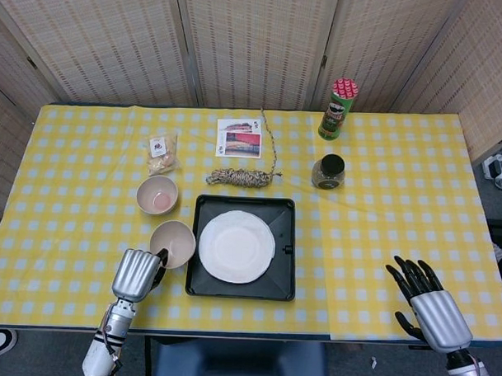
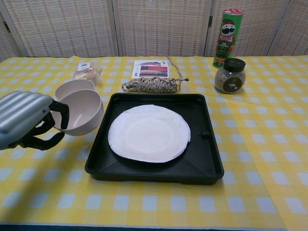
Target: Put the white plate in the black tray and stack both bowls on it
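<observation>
The white plate (image 1: 236, 246) (image 2: 148, 133) lies in the black tray (image 1: 286, 280) (image 2: 202, 168) at the table's middle. My left hand (image 1: 137, 274) (image 2: 24, 121) grips one beige bowl (image 1: 174, 243) (image 2: 79, 111) by its near rim, lifted off the cloth and tilted away from the tray, just left of the tray's edge. The second beige bowl (image 1: 157, 194) (image 2: 72, 86) stands on the table behind it. My right hand (image 1: 428, 306) hovers at the front right with fingers spread, holding nothing; the chest view does not show it.
Behind the tray lie a coil of rope (image 1: 241, 178) (image 2: 151, 85), a printed card (image 1: 240, 137) and a small snack bag (image 1: 162, 151). A dark-lidded jar (image 1: 328, 171) (image 2: 229, 75) and a green Pringles can (image 1: 339, 108) (image 2: 226, 37) stand at the back right.
</observation>
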`<state>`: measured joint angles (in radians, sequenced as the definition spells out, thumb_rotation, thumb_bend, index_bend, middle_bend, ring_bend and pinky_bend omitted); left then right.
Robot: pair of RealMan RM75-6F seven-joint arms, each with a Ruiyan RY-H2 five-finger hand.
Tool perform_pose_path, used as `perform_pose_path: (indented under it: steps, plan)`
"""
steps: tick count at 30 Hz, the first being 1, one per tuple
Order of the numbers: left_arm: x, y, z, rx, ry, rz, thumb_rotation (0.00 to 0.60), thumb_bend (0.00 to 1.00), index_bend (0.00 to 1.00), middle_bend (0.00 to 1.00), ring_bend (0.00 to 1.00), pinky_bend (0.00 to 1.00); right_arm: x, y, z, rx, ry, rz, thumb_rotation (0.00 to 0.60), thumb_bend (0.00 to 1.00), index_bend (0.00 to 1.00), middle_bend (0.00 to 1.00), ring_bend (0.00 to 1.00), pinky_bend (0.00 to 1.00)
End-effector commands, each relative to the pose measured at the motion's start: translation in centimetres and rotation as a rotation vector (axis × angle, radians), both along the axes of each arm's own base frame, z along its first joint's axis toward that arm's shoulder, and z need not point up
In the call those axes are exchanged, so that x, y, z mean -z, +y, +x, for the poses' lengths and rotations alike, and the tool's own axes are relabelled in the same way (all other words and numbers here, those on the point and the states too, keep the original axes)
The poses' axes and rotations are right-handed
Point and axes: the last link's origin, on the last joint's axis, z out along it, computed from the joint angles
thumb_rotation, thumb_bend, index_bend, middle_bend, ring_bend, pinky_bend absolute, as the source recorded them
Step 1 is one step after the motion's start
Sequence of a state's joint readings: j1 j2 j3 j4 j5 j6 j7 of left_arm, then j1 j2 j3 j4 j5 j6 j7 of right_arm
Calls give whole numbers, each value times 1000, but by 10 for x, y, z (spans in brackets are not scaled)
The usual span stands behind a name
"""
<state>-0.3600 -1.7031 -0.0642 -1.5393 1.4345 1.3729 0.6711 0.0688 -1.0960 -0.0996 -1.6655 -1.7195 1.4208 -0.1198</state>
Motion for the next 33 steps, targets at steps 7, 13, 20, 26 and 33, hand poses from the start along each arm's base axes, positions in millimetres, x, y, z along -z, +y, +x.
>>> perform_pose_path:
  steps: [7,13,20,26,33]
  plan:
    - [24,15,49,117,64,-36,600,618,681,1000,1000,1000,-6,4,-1,-1,-14,-20,600,368,0,0,0,0]
    - [57,23,74,139,87,-61,600,616,681,1000,1000,1000,-16,5,-6,22,-28,-50,600,369,0,0,0,0]
    - [81,29,96,166,81,-77,600,615,680,1000,1000,1000,-24,7,-13,44,-46,-60,600,369,0,0,0,0]
    - [89,36,101,162,84,-77,600,614,680,1000,1000,1000,-28,6,-16,59,-53,-63,600,369,0,0,0,0]
    - [93,39,103,162,71,-83,600,597,523,1000,1000,1000,-28,4,-18,67,-53,-63,600,369,0,0,0,0]
